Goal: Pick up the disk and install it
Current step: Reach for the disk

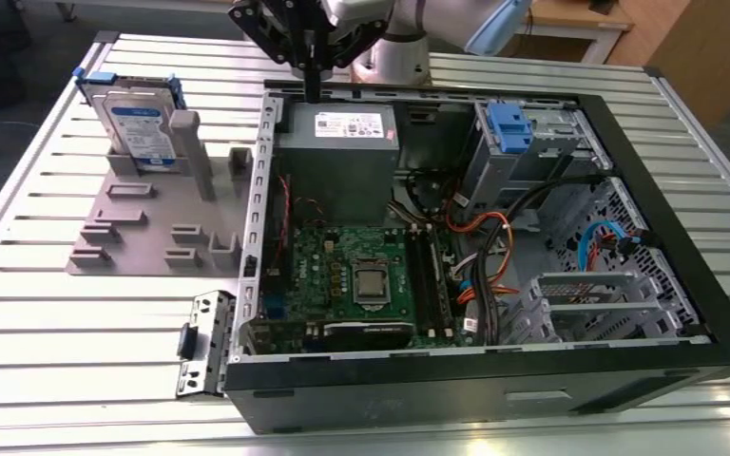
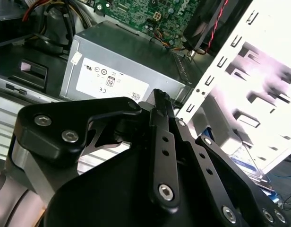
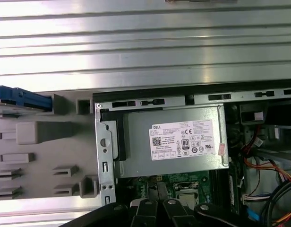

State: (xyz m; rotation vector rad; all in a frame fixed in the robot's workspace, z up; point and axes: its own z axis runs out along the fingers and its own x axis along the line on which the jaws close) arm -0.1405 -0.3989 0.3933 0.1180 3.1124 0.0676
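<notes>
The disk (image 1: 137,123) stands upright in a slot of the grey holder plate (image 1: 149,233) on the exterior view's left, silver with a white-and-blue label and blue rails. In the first wrist view its blue rail (image 3: 22,98) shows edge-on at the holder. My gripper (image 1: 311,87) hangs above the far edge of the open computer case (image 1: 467,385), over the power supply, well to the right of the disk. Its black fingers are shut together with nothing between them, as the second wrist view shows for the gripper (image 2: 159,97).
The grey power supply box (image 1: 336,142) with a white sticker lies directly under the gripper. A metal drive cage with a blue bracket (image 1: 508,123) sits at the case's far right. Motherboard (image 1: 353,275) and cable bundles (image 1: 492,256) lie in the case. The ribbed metal table (image 1: 35,332) surrounds everything.
</notes>
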